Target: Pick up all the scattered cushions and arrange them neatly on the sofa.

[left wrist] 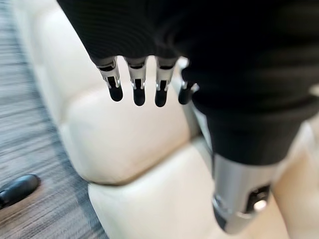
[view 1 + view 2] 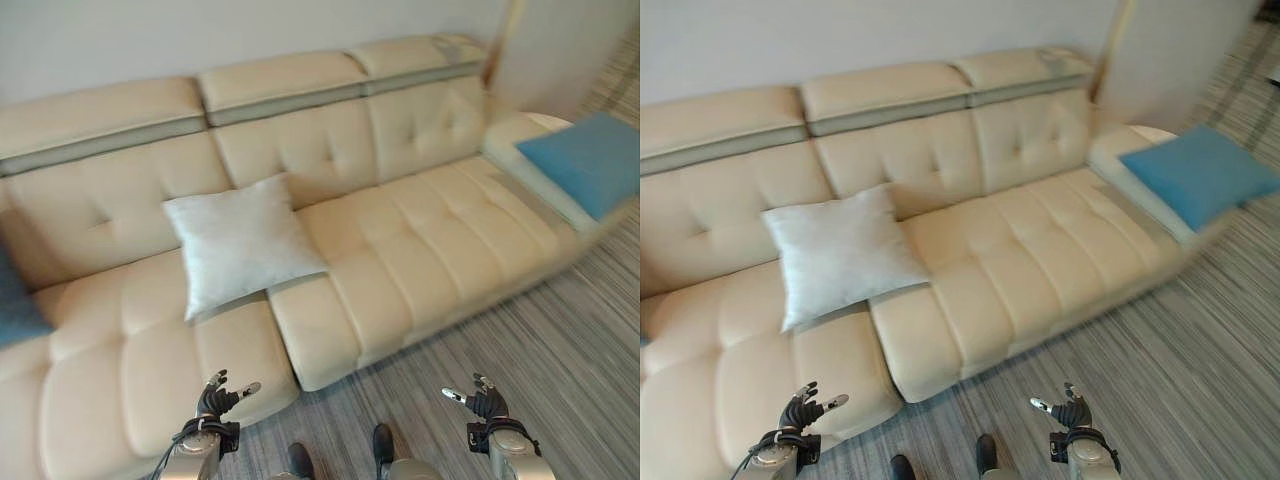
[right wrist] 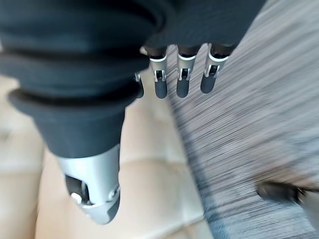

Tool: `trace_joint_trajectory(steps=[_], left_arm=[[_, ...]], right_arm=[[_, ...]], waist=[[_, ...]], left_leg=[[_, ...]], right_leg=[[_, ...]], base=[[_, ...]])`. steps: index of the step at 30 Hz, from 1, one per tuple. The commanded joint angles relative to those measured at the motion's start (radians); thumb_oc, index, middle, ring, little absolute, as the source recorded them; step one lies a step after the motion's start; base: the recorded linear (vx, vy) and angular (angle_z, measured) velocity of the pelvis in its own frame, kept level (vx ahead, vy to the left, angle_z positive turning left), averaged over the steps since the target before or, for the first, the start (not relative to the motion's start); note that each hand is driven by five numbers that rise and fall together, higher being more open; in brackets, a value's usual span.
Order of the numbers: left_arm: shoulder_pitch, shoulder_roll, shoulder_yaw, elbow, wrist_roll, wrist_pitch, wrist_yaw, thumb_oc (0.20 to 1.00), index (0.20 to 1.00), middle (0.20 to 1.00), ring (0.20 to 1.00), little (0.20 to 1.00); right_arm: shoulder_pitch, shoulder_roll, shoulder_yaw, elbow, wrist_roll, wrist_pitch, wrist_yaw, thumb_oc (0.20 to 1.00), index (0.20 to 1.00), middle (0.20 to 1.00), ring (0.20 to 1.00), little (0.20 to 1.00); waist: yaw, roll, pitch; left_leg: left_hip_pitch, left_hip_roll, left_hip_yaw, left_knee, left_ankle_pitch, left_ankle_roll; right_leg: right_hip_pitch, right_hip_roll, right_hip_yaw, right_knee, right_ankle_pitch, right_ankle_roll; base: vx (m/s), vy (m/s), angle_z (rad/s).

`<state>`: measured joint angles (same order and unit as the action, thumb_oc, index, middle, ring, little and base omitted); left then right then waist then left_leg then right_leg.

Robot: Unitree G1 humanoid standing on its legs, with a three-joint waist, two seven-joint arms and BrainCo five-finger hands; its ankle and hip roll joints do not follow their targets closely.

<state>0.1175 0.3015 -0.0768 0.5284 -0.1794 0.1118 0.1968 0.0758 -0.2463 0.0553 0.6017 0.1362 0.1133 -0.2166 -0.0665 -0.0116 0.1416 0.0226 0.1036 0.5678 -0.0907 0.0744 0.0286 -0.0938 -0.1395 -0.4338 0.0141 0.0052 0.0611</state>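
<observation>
Hanging low at the near edge of the scene, the left hand (image 2: 215, 398) has its fingers (image 1: 115, 90) straight and loosely spread, with nothing in its grasp; it hovers over the front edge of the sofa (image 2: 400, 260) seat, touching nothing. The right hand (image 2: 482, 401) is just as relaxed, its fingers (image 3: 182, 84) straight and empty, held over the striped grey carpet (image 2: 560, 350) in front of the sofa.

A white cushion (image 2: 240, 243) leans against the backrest where the left and middle seats meet. It is roughly square, so it has no clear long axis; it stands tilted, its top edge resting on the backrest, its lower edge on the seat, and one corner turned down toward the front of the sofa. It lies beyond the left hand, up and slightly to the right of it, well apart.

A blue cushion (image 2: 590, 160) lies flat on the sofa's right end section, its corners pointing out like a diamond. It is far beyond the right hand and to its right, well apart. Another blue cushion (image 2: 15, 305) shows partly at the sofa's far left edge, beyond the left hand and to its left.
</observation>
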Motion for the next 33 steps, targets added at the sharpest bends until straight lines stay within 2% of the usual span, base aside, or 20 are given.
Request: trace_joint_trajectory(steps=[1, 2, 3, 4, 9, 10, 11, 12, 13, 14, 15, 16, 17, 19, 21, 24, 27, 30, 32, 33], left_arm=[[-0.053, 0.010, 0.013, -0.007, 0.025, -0.032, 0.004, 1.000, 1.000, 1.000, 1.000, 1.000], [-0.053, 0.010, 0.013, -0.007, 0.025, -0.032, 0.003, 1.000, 1.000, 1.000, 1.000, 1.000], [-0.053, 0.004, 0.011, -0.007, 0.035, -0.028, -0.001, 1.000, 1.000, 1.000, 1.000, 1.000], [-0.054, 0.000, 0.005, -0.006, 0.039, -0.025, -0.004, 1.000, 1.000, 1.000, 1.000, 1.000], [-0.086, -0.016, -0.025, 0.019, 0.058, -0.022, -0.004, 1.000, 1.000, 1.000, 1.000, 1.000], [-0.090, -0.019, -0.031, 0.013, 0.046, -0.023, -0.007, 1.000, 1.000, 1.000, 1.000, 1.000], [-0.099, -0.018, -0.031, 0.006, 0.033, -0.031, -0.008, 1.000, 1.000, 1.000, 1.000, 1.000], [-0.099, -0.018, -0.031, 0.006, 0.033, -0.032, -0.008, 1.000, 1.000, 1.000, 1.000, 1.000], [-0.103, -0.021, -0.038, 0.006, 0.019, -0.034, -0.003, 1.000, 1.000, 1.000, 1.000, 1.000], [-0.105, -0.027, -0.043, 0.003, -0.002, -0.038, 0.005, 1.000, 1.000, 1.000, 1.000, 1.000], [-0.105, -0.027, -0.043, 0.003, -0.002, -0.038, 0.005, 1.000, 1.000, 1.000, 1.000, 1.000], [-0.091, -0.037, -0.041, -0.013, -0.022, -0.044, 0.015, 1.000, 1.000, 1.000, 1.000, 1.000], [-0.079, -0.041, -0.036, -0.016, -0.028, -0.044, 0.017, 1.000, 1.000, 1.000, 1.000, 1.000], [-0.073, -0.041, -0.033, -0.017, -0.031, -0.047, 0.017, 1.000, 1.000, 1.000, 1.000, 1.000], [-0.054, -0.038, -0.023, -0.031, -0.026, -0.048, 0.022, 1.000, 1.000, 1.000, 1.000, 1.000], [-0.041, -0.041, -0.027, -0.029, -0.025, -0.045, 0.024, 1.000, 1.000, 1.000, 1.000, 1.000], [-0.041, -0.044, -0.047, -0.012, -0.017, -0.035, 0.025, 1.000, 1.000, 1.000, 1.000, 1.000], [-0.053, -0.031, -0.057, -0.014, 0.003, -0.033, 0.035, 1.000, 1.000, 1.000, 1.000, 1.000], [-0.056, -0.020, -0.058, -0.029, 0.021, -0.031, 0.040, 1.000, 1.000, 1.000, 1.000, 1.000], [-0.042, -0.006, -0.058, -0.050, 0.038, -0.031, 0.041, 1.000, 1.000, 1.000, 1.000, 1.000]], right_arm=[[-0.014, -0.048, -0.061, 0.007, -0.023, -0.022, -0.019, 1.000, 1.000, 1.000, 1.000, 1.000], [-0.014, -0.048, -0.061, 0.007, -0.023, -0.022, -0.018, 1.000, 1.000, 1.000, 1.000, 1.000], [-0.012, -0.059, -0.070, 0.013, -0.032, -0.017, -0.022, 1.000, 1.000, 1.000, 1.000, 1.000], [-0.012, -0.061, -0.072, 0.014, -0.036, -0.015, -0.023, 1.000, 1.000, 1.000, 1.000, 1.000], [0.020, -0.066, -0.092, 0.024, -0.021, -0.017, -0.028, 1.000, 1.000, 1.000, 1.000, 1.000], [0.023, -0.069, -0.099, 0.024, -0.016, -0.016, -0.029, 1.000, 1.000, 1.000, 1.000, 1.000], [0.030, -0.076, -0.102, 0.027, -0.001, -0.023, -0.030, 1.000, 1.000, 1.000, 1.000, 1.000], [0.030, -0.076, -0.102, 0.027, -0.001, -0.023, -0.030, 1.000, 1.000, 1.000, 1.000, 1.000], [0.030, -0.084, -0.092, 0.028, -0.002, -0.025, -0.030, 1.000, 1.000, 1.000, 1.000, 1.000], [0.031, -0.102, -0.075, 0.022, -0.010, -0.025, -0.025, 1.000, 1.000, 1.000, 1.000, 1.000], [0.030, -0.102, -0.075, 0.022, -0.010, -0.025, -0.025, 1.000, 1.000, 1.000, 1.000, 1.000], [0.026, -0.108, -0.063, 0.007, -0.023, -0.028, -0.020, 1.000, 1.000, 1.000, 1.000, 1.000], [0.018, -0.115, -0.048, 0.010, -0.034, -0.021, -0.010, 1.000, 1.000, 1.000, 1.000, 1.000], [0.016, -0.119, -0.042, 0.010, -0.039, -0.020, -0.008, 1.000, 1.000, 1.000, 1.000, 1.000], [0.006, -0.128, -0.030, 0.016, -0.051, -0.017, 0.001, 1.000, 1.000, 1.000, 1.000, 1.000], [-0.001, -0.134, -0.025, 0.012, -0.053, -0.018, 0.003, 1.000, 1.000, 1.000, 1.000, 1.000], [0.003, -0.142, -0.024, 0.013, -0.054, -0.022, -0.004, 1.000, 1.000, 1.000, 1.000, 1.000], [-0.011, -0.146, -0.020, 0.023, -0.053, -0.021, -0.013, 1.000, 1.000, 1.000, 1.000, 1.000], [-0.020, -0.147, -0.017, 0.021, -0.054, -0.019, -0.013, 1.000, 1.000, 1.000, 1.000, 1.000], [-0.019, -0.142, -0.010, 0.013, -0.064, -0.015, -0.006, 1.000, 1.000, 1.000, 1.000, 1.000]], waist=[[0.018, 0.018, 0.013], [0.019, 0.018, 0.014], [0.026, 0.015, 0.012], [0.022, 0.015, 0.009], [-0.015, 0.021, 0.005], [-0.025, 0.022, 0.007], [-0.034, 0.020, 0.010], [-0.033, 0.020, 0.010], [-0.026, 0.019, 0.019], [-0.010, 0.019, 0.033], [-0.011, 0.020, 0.033], [0.008, 0.019, 0.040], [0.026, 0.011, 0.038], [0.032, 0.007, 0.036], [0.060, 0.001, 0.033], [0.072, 0.000, 0.029], [0.071, 0.020, 0.037], [0.070, 0.032, 0.044], [0.074, 0.035, 0.044], [0.080, 0.036, 0.034]], left_leg=[[0.071, -0.061, -0.078, 0.003, -0.145, -0.029], [0.072, -0.061, -0.076, 0.003, -0.145, -0.030], [0.106, -0.060, -0.006, 0.003, -0.158, -0.027], [0.116, -0.062, 0.013, 0.003, -0.161, -0.026], [0.136, -0.040, 0.045, 0.054, -0.172, -0.050], [0.131, -0.016, 0.059, 0.117, -0.185, -0.066], [0.113, 0.039, 0.070, 0.251, -0.179, -0.088], [0.110, 0.042, 0.071, 0.257, -0.181, -0.089], [0.080, 0.073, 0.034, 0.360, -0.145, -0.113], [0.038, 0.065, -0.093, 0.440, -0.105, -0.119], [0.035, 0.067, -0.096, 0.445, -0.107, -0.120], [0.001, 0.010, -0.232, 0.467, -0.115, -0.102], [-0.037, -0.023, -0.299, 0.445, -0.147, -0.079], [-0.052, -0.030, -0.327, 0.426, -0.155, -0.069], [-0.089, -0.072, -0.441, 0.318, -0.165, -0.058], [-0.107, -0.107, -0.514, 0.216, -0.123, -0.059], [-0.162, -0.126, -0.616, 0.029, 0.021, -0.086], [-0.230, -0.150, -0.656, 0.003, 0.041, -0.113], [-0.231, -0.154, -0.655, 0.003, 0.052, -0.113], [-0.211, -0.152, -0.664, 0.003, 0.035, -0.094]], right_leg=[[0.027, -0.038, -0.109, 0.070, -0.007, 0.078], [0.027, -0.038, -0.107, 0.071, -0.007, 0.078], [0.029, -0.055, -0.207, 0.083, 0.003, 0.085], [0.029, -0.060, -0.231, 0.082, 0.008, 0.089], [0.053, -0.019, -0.153, 0.016, -0.013, 0.078], [0.060, -0.009, -0.138, 0.013, -0.029, 0.063], [0.077, 0.011, -0.116, 0.011, -0.062, 0.041], [0.076, 0.012, -0.115, 0.010, -0.062, 0.039], [0.098, 0.036, -0.089, -0.005, -0.082, 0.015], [0.119, 0.065, -0.036, -0.021, -0.101, -0.012], [0.120, 0.067, -0.038, -0.022, -0.101, -0.013], [0.125, 0.081, 0.014, -0.034, -0.104, -0.022], [0.128, 0.087, 0.066, -0.055, -0.095, -0.015], [0.129, 0.085, 0.081, -0.057, -0.091, -0.011], [0.140, 0.087, 0.138, -0.075, -0.088, -0.001], [0.142, 0.093, 0.165, -0.079, -0.086, -0.005], [0.178, 0.123, 0.190, -0.083, -0.108, -0.024], [0.196, 0.134, 0.221, -0.094, -0.121, -0.024], [0.207, 0.136, 0.240, -0.099, -0.123, -0.020], [0.222, 0.137, 0.276, -0.099, -0.136, -0.012]], base=[[0.00, -0.064, -1.74], [0.05, -0.104, -1.53], [0.08, -0.142, -1.36], [0.13, -0.241, -1.47], [0.15, -0.247, -0.72], [0.22, -0.379, -0.47], [0.22, -0.380, -0.54], [0.24, -0.371, -0.59], [0.24, -0.295, -0.56], [0.24, -0.295, -0.79], [0.25, -0.218, -0.98], [0.19, -0.093, -1.09], [0.26, -0.122, -0.99], [0.18, -0.065, -1.41], [0.23, -0.031, -1.24], [0.13, 0.007, -0.60], [0.29, 0.032, -0.27], [0.28, 0.101, 0.01], [0.25, 0.120, -0.17], [0.41, 0.204, -0.50]])
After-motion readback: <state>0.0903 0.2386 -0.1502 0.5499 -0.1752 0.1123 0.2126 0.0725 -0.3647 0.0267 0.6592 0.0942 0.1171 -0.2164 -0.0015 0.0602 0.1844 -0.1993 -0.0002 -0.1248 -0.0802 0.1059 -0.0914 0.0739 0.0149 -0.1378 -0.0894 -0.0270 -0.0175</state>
